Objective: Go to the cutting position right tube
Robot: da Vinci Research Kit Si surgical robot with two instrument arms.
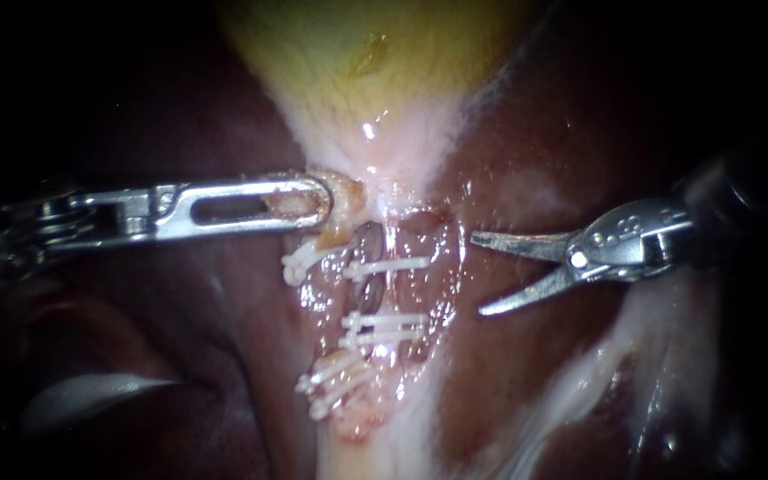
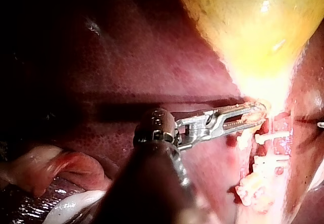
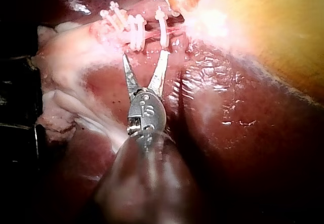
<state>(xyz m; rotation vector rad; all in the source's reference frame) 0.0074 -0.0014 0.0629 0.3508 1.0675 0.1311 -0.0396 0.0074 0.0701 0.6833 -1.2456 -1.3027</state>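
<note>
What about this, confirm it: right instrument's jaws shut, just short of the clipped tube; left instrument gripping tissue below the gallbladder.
Not quite: the right instrument has its jaws open, per the endoscope view. It is just short of the clipped tube; the left instrument grips tissue below the gallbladder.

The gallbladder (image 1: 357,62) is yellow-green with fine dark speckling and fades to pale pink-white at its narrow end. The liver (image 1: 562,133) is dark red-brown with glossy highlights and whitish streaks. The clips (image 1: 393,265) are white, the tube (image 1: 368,242) beneath them is pale pink to reddish, and the left instrument (image 1: 322,204) and right instrument (image 1: 477,274) are bright silver metal.
</note>
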